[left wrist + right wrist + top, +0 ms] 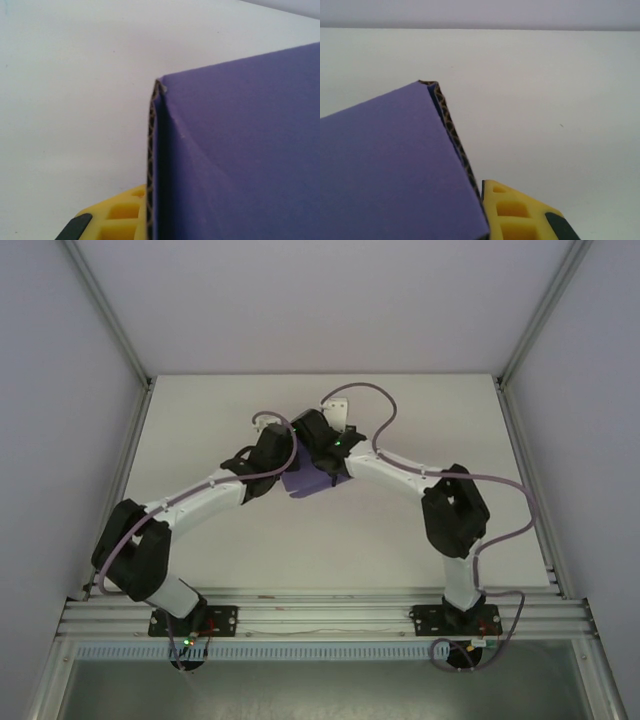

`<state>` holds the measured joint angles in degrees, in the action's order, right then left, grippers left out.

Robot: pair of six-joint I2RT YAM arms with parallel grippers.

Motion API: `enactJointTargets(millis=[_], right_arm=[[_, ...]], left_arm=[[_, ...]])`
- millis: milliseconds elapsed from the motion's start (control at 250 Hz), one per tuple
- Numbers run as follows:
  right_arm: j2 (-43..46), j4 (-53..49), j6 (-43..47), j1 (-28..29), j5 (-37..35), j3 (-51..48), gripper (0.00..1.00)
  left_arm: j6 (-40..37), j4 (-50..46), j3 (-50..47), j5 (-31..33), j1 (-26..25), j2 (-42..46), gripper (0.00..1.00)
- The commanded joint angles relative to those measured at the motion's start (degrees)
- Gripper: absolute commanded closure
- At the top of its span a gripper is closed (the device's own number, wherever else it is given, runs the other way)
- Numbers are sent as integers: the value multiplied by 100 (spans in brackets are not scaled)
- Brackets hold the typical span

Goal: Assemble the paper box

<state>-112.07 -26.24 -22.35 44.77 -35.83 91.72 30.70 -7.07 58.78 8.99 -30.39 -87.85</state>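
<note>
White tabletop (400, 530), frame centre: purple corrugated-paper box (305, 482) clamped by left gripper (289, 464) and right gripper (326, 468), both closed on its panels; one yellow finger (122, 212) visible per wrist view, its partner hidden behind cardboard

paper box (240, 150): purple, plain
box cut edge (452, 130): brown, wavy corrugation
fingers (512, 212): yellow, black pads
table (400, 540): white, plain
arms (205, 500): white links, black joints
cables (500, 480): dull mauve

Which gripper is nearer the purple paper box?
Neither, it's a tie. The left gripper is shut on the left side of the paper box, and the right gripper is shut on its right side.
</note>
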Motion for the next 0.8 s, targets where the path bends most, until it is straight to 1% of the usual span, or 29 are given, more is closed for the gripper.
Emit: enactJointTargets(millis=[0, 104, 164, 196, 236, 296, 316, 364, 448, 500, 536, 568, 636, 660, 720, 779, 795], right_arm=[[-303, -1203, -1017, -773, -2700, 66, 100], [-249, -831, -811, -767, -2587, 30, 100], [-58, -192, -647, -769, -2351, -271, 100], [124, 456, -199, -781, -1909, -586, 100], [394, 1406, 393, -814, -1091, -1083, 100], [834, 2560, 819, -868, 173, -1831, 100], [976, 2867, 876, -898, 566, -2053, 95], [1306, 3501, 917, -997, 1515, -2550, 80], [1761, 4253, 1051, -1220, 3054, -3157, 72], [1979, 4430, 1253, -1323, 3755, -3398, 60], [2128, 4444, 1373, -1350, 4069, -3499, 51], [2261, 4423, 1574, -1371, 4349, -3592, 45], [2563, 4170, 2002, -1368, 4642, -3718, 38], [2676, 4040, 2184, -1374, 4752, -3749, 33], [2946, 3782, 2624, -1374, 4967, -3837, 18], [3220, 3682, 2766, -1366, 4902, -3961, 2], [3296, 3665, 2789, -1367, 4870, -4001, 0]], left_arm=[[569, -670, 227, 681, 86, 213, 100], [578, -604, 298, 520, 86, 88, 100], [540, -519, 346, 365, 82, 32, 100], [481, -429, 352, 251, 86, 15, 100], [388, -338, 351, 86, 88, 12, 100], [255, -257, 353, -65, 77, 21, 100], [232, -231, 346, -86, 77, 42, 100], [179, -182, 302, -114, 77, 75, 100], [131, -82, 231, -193, 77, 161, 100], [121, -22, 177, -287, 77, 209, 100], [5, -21, 163, -326, 77, 224, 100], [-35, -45, 173, -335, 77, 230, 100], [-76, -115, 192, -337, 77, 225, 100], [-77, -134, 193, -320, 77, 227, 100], [-139, -154, 191, -336, 73, 246, 100], [-155, -151, 175, -377, 77, 270, 100], [-176, -146, 169, -399, 78, 285, 100]])
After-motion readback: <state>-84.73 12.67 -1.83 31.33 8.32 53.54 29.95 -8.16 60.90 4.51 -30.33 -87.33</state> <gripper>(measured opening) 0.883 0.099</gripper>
